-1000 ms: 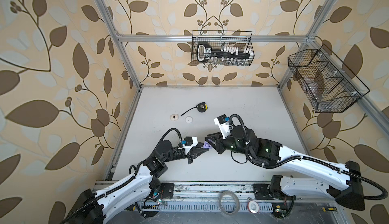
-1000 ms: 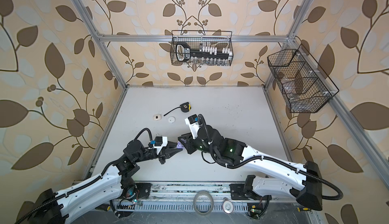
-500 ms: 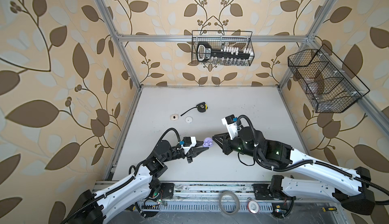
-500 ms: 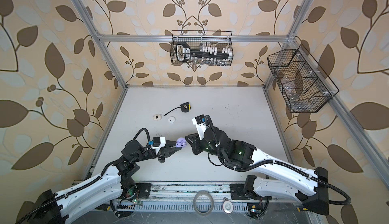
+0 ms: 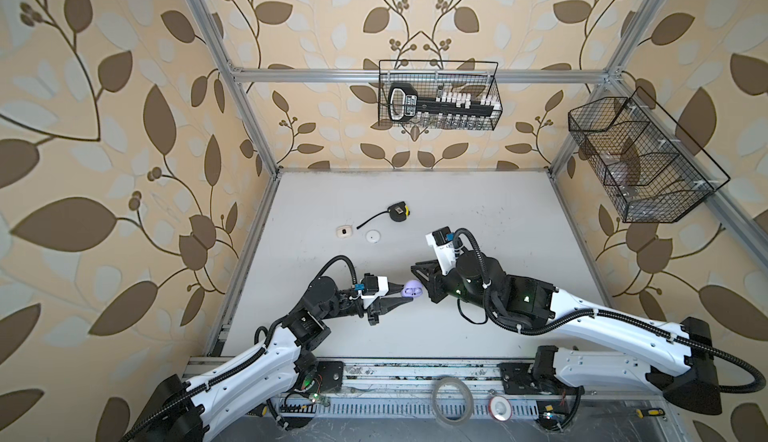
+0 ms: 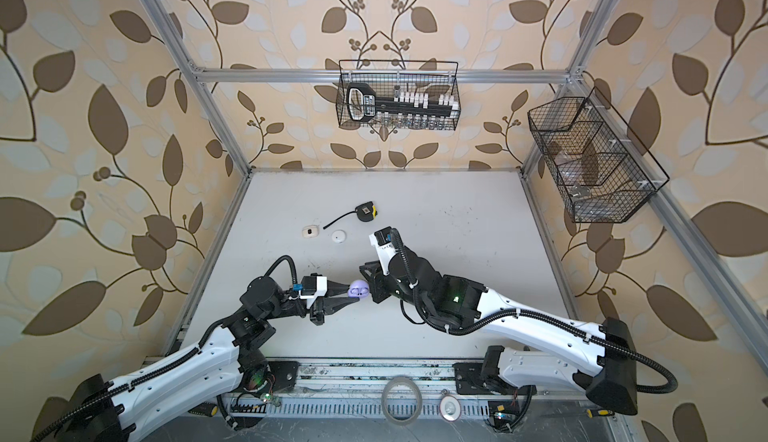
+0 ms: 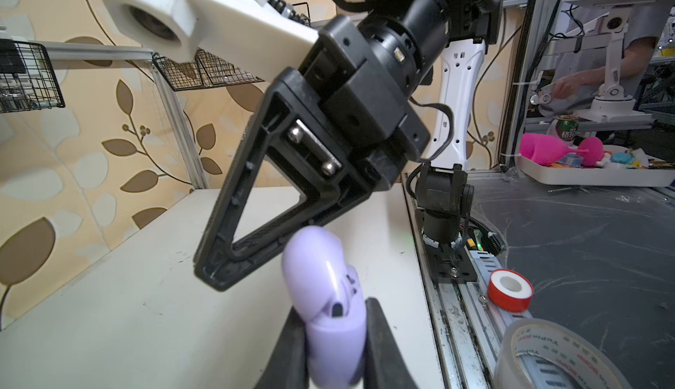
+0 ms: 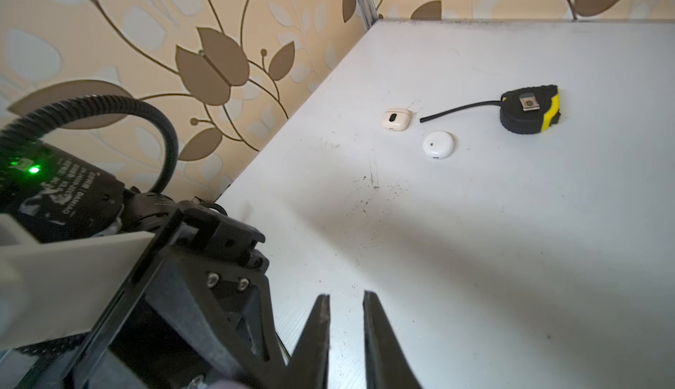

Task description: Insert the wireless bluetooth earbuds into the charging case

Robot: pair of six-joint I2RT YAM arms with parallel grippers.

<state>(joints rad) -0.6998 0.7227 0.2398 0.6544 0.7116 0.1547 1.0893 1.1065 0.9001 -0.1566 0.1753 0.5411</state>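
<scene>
Your left claw (image 7: 332, 317) is squeezed shut on the lavender charging case (image 7: 321, 277). It holds the case over the front part of the table (image 5: 498, 232), with the lid tipped open. Your right claw (image 8: 345, 297) is just beside the case, and you cannot tell if it touches the lid. Its two fingers have only a thin gap between them, and nothing is in that gap. No loose earbuds lie anywhere on the table. In both top views two little dark spots show inside the open case. Those may be the earbuds sitting in their holes, but they are too small to be sure. Farther back, a cream case (image 8: 396, 119) and a round white case (image 8: 438, 145) lie closed near a tape measure (image 8: 529, 109). So the putting-in looks mostly done. What seems left is to push this lid down and set the case on the table.
</scene>
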